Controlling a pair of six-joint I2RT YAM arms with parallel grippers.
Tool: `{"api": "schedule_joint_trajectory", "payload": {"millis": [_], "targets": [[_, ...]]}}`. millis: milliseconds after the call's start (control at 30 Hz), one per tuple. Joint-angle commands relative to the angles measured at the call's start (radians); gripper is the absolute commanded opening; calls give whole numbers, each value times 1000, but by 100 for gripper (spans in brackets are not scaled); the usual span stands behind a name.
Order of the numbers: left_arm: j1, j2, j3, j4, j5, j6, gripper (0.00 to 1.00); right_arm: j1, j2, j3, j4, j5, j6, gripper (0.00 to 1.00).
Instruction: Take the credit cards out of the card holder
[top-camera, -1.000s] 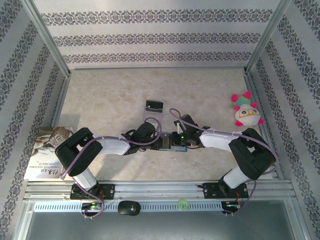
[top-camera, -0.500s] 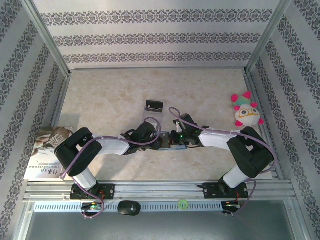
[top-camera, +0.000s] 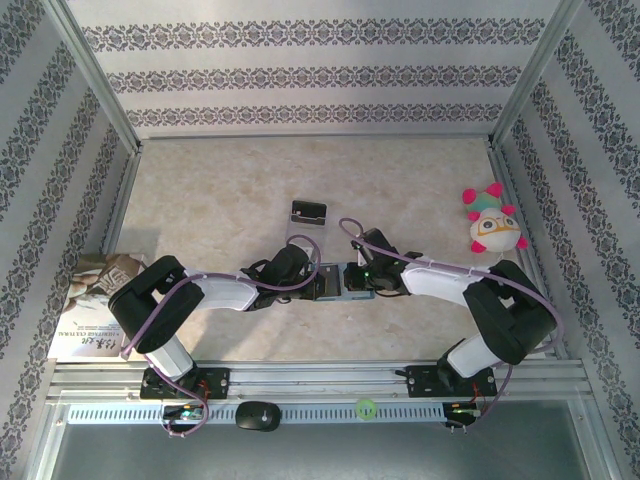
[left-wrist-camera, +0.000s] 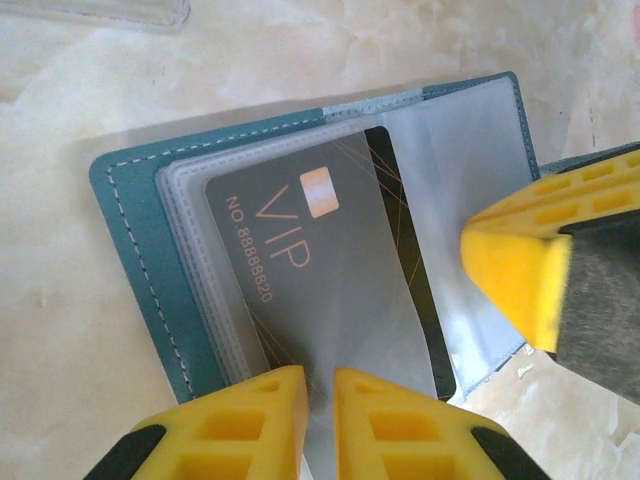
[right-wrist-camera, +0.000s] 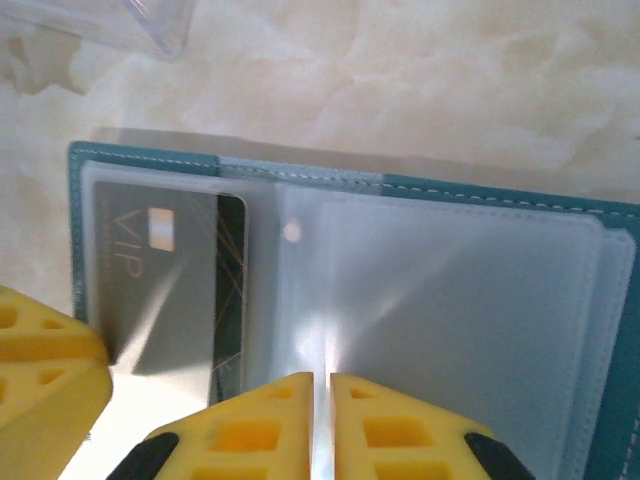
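We noted a marbled bench (top-camera: 220, 190), patterned walls (top-camera: 300, 75). Left fingers (left-wrist-camera: 285, 410) pinched the card holder's (left-wrist-camera: 130, 230) VIP card (left-wrist-camera: 300, 260); right fingers (right-wrist-camera: 290, 420) hovered just over its clear sleeve (right-wrist-camera: 460, 300).

The card holder (top-camera: 338, 281) lies open and flat at the near middle of the table, teal cover (left-wrist-camera: 130, 250) with pale stitching down, clear sleeves up. A grey VIP card (left-wrist-camera: 320, 290) with a copper chip sits in one sleeve, a black card (left-wrist-camera: 400, 240) just behind it.
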Motion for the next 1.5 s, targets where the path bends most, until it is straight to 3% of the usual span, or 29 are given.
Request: {"api": "schedule_joint_trajectory", "payload": {"millis": [0, 333, 767, 1000, 1267, 1467], "targets": [[16, 19, -33, -78, -7, -11, 16, 5, -48, 19, 15, -57, -51, 17], [26, 25, -32, -69, 13, -5, 14, -37, 78, 121, 6, -178, -91, 25], [32, 25, -37, -61, 22, -1, 13, -66, 142, 145, 29, -201, -93, 27], [36, 23, -42, -57, 26, 1, 13, -65, 167, 152, 35, -211, -85, 26], [39, 29, -41, -53, 28, 0, 13, -66, 178, 130, 76, -244, -54, 14], [39, 29, -41, -51, 31, -1, 13, -61, 195, 117, 81, -236, -46, 15]]}}
